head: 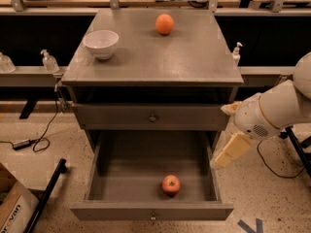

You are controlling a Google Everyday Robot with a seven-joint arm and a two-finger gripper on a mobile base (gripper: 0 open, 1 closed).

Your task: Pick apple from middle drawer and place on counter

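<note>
Just one apple (171, 184), gripper (228, 153) beside drawer (150, 210)

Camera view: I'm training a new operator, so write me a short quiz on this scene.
1. True or false: the small red apple lies in the open grey middle drawer.
2. What shares the flat grey counter with the white bowl? A) a smooth orange fruit B) a mug C) a banana
3. Fill in: the cream gripper hangs ____ the drawer, past its right-hand wall in the picture.
Key: 1 true; 2 A; 3 outside
</note>
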